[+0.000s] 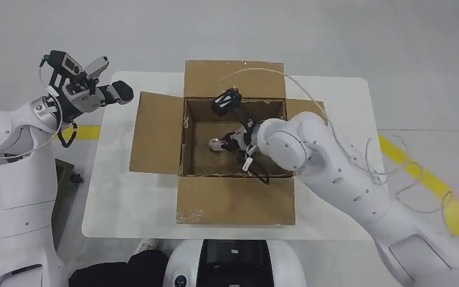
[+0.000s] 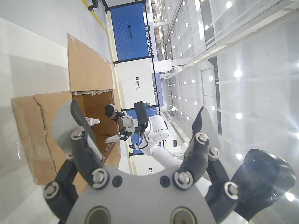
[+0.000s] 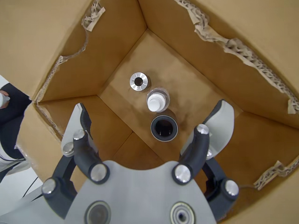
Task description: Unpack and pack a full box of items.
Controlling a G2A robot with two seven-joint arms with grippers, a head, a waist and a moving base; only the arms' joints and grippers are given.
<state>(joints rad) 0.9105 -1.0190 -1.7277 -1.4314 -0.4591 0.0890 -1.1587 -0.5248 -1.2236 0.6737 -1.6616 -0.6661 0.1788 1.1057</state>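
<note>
My right gripper (image 3: 151, 107) hangs wide open and empty inside the cardboard box (image 1: 237, 194) at the top view's centre. Below it, a silver-topped item (image 3: 139, 81), a white-capped bottle (image 3: 157, 100) and a black-rimmed item (image 3: 164, 128) stand in a row. My left gripper (image 1: 122, 91), upper left, gapes empty.

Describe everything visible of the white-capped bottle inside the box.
The bottle looks like clear plastic with a white pump cap. It stands upright on the floor of the cardboard box, close between a silver metal ring and a black cup. The open right gripper hovers above, not touching it.
</note>
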